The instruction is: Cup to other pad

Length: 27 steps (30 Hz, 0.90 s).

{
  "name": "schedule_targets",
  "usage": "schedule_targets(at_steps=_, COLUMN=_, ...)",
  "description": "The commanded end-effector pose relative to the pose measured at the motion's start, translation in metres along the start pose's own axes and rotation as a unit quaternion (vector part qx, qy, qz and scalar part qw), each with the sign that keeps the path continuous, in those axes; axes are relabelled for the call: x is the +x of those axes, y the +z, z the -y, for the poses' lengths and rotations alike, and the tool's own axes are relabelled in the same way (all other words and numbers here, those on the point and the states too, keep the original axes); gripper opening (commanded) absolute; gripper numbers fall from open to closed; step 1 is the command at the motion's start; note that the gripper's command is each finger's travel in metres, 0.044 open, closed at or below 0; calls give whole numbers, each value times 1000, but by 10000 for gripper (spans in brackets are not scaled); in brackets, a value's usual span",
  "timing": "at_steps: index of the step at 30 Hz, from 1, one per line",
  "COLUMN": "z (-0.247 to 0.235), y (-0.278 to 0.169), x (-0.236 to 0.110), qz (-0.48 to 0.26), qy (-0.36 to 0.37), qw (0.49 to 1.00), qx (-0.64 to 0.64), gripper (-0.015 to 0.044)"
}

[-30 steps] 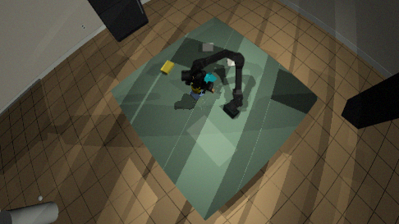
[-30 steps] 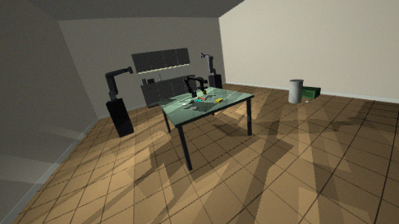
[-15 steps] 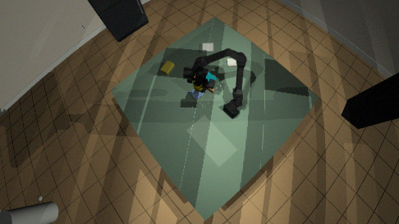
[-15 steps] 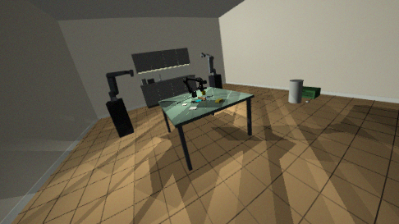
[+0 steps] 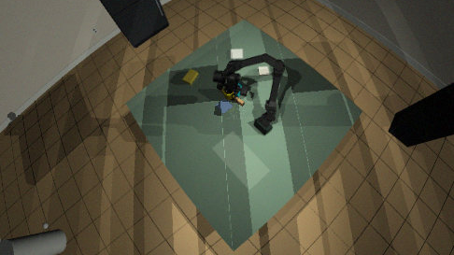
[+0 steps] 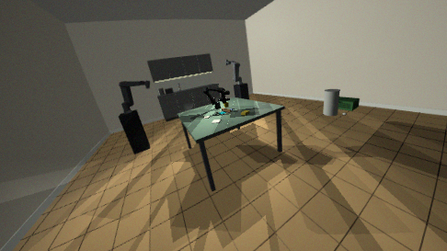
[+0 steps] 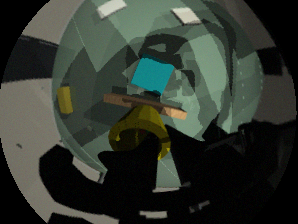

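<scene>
My gripper [image 5: 228, 93] [image 7: 160, 127] is shut on a yellow cup [image 5: 228, 94] [image 7: 135, 133] and holds it upright above the green table [image 5: 290, 148] [image 6: 221, 125]. I cannot see the marbles inside. In the wrist view a cyan square pad [image 7: 152, 74] [image 5: 241, 86] lies just beyond the cup, with a flat tan plank [image 7: 143, 103] [image 5: 239, 101] between them. A blue-grey square pad [image 5: 224, 107] lies on the table just below-left of the gripper in the top view. In the exterior view the arm [image 6: 214, 94] is small and far off.
A yellow block [image 5: 191, 76] [image 7: 64, 99] lies to the left of the gripper. Two white squares [image 5: 236, 53] [image 5: 263, 70] [image 7: 111, 7] [image 7: 181, 14] lie at the back of the table. The arm's base [image 5: 263, 123] stands to the right of the cup.
</scene>
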<state>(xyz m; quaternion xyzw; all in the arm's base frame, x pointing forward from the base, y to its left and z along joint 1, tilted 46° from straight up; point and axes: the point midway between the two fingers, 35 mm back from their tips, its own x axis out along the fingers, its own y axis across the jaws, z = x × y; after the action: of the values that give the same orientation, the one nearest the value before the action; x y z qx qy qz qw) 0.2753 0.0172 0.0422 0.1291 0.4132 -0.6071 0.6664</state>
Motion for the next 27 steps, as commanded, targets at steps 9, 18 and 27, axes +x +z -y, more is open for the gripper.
schedule_targets(at_steps=9, z=11, y=36, x=-3, qz=2, qy=3, qw=1000, qx=1, gripper=0)
schedule_targets(at_steps=18, z=20, y=61, x=-4, qz=3, qy=3, qw=1000, qx=1, gripper=0)
schedule_targets(at_steps=27, z=29, y=89, x=-7, qz=4, qy=2, qw=1000, qx=1, gripper=0)
